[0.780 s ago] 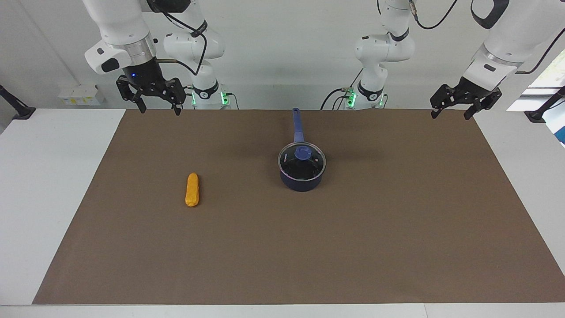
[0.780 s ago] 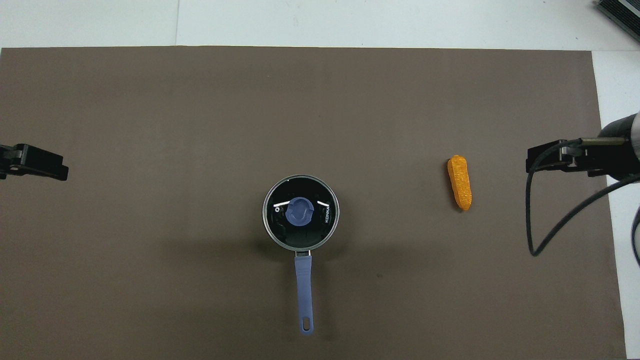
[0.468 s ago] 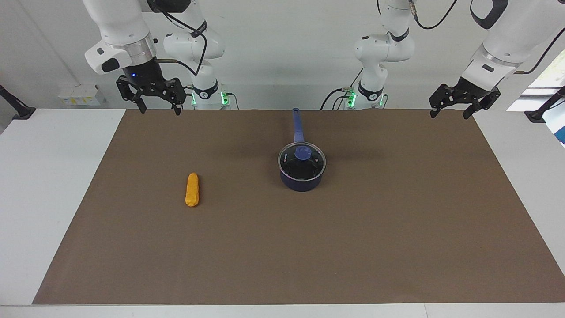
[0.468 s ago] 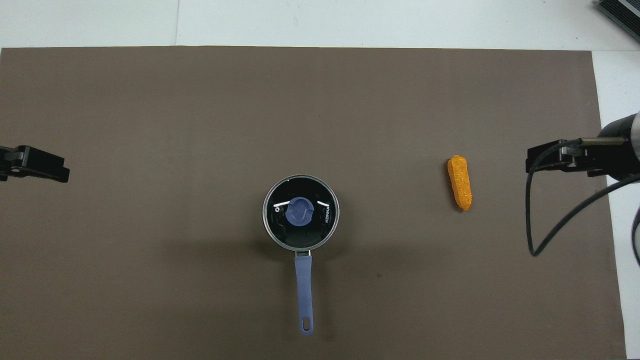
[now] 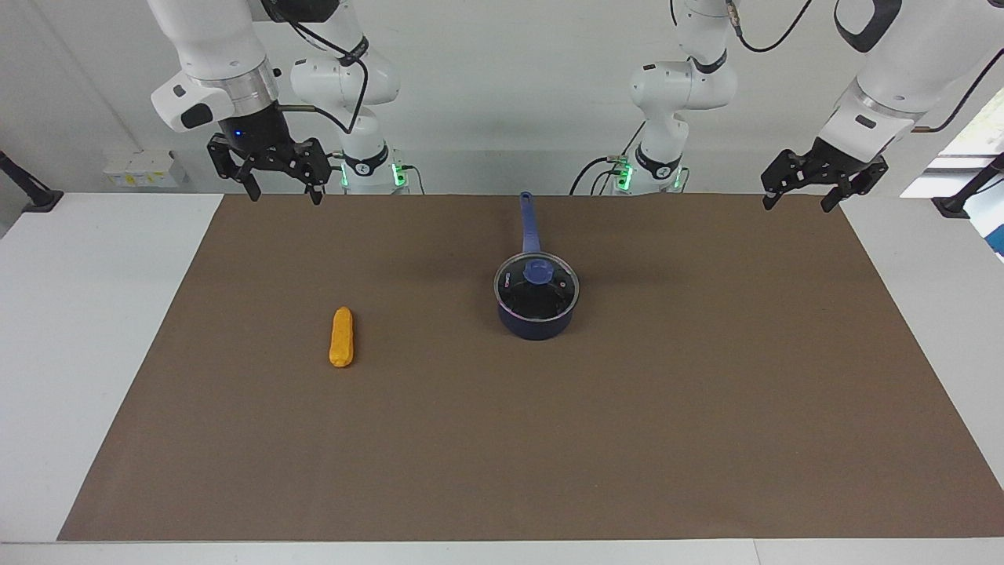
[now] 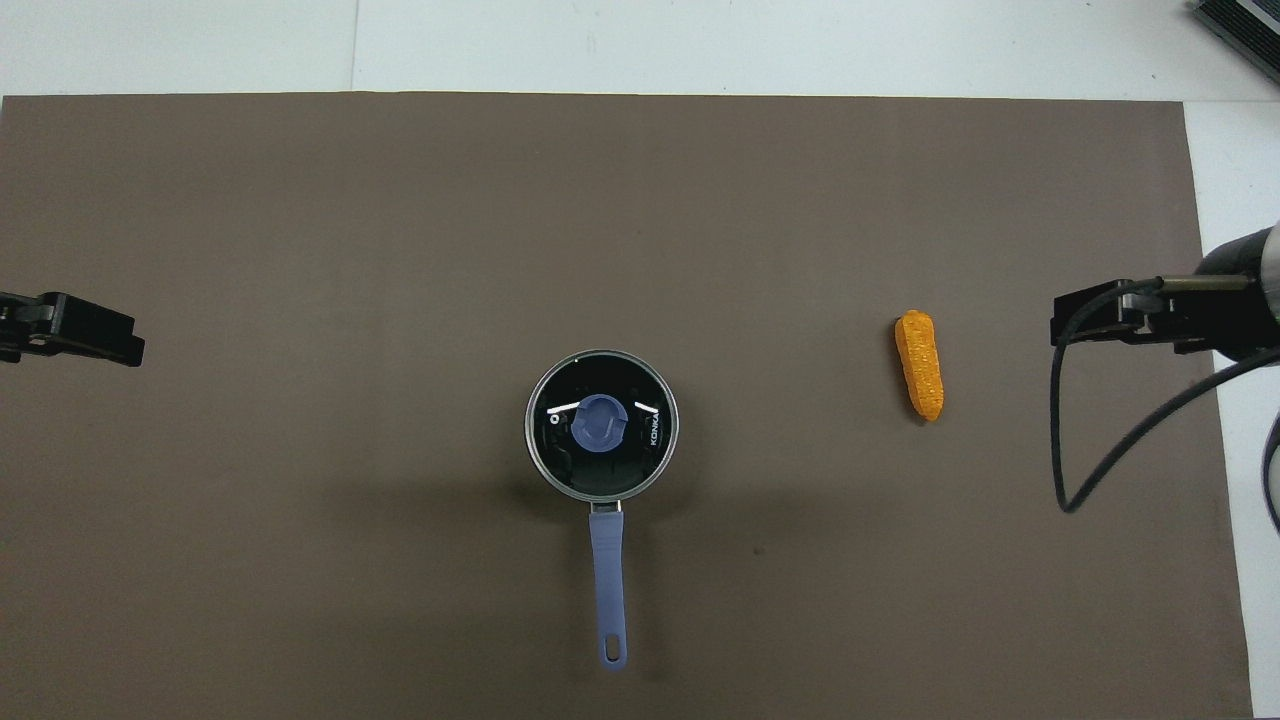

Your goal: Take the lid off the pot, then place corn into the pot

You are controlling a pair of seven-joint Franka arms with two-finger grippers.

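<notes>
The dark blue pot point(image 5: 536, 326) stands mid-mat with its long handle point(image 6: 608, 580) pointing toward the robots. The glass lid point(image 5: 551, 292) with a blue knob point(image 6: 600, 423) sits closed on it. The orange-yellow corn point(image 5: 341, 337) point(image 6: 920, 365) lies flat on the mat toward the right arm's end. My right gripper point(image 5: 284, 194) point(image 6: 1075, 322) hangs open and empty over the mat's edge at that end, apart from the corn. Open and empty too, my left gripper point(image 5: 797, 203) point(image 6: 120, 340) hovers over the mat's left-arm end, well away from the pot.
A brown mat point(image 5: 627, 439) covers most of the white table point(image 5: 78, 314). Only the pot and the corn lie on it. A black cable point(image 6: 1060, 440) loops down from the right arm over the mat's edge.
The left gripper has drifted slightly inward over the mat, toward the pot. The right gripper, pot, lid and corn have not visibly moved.
</notes>
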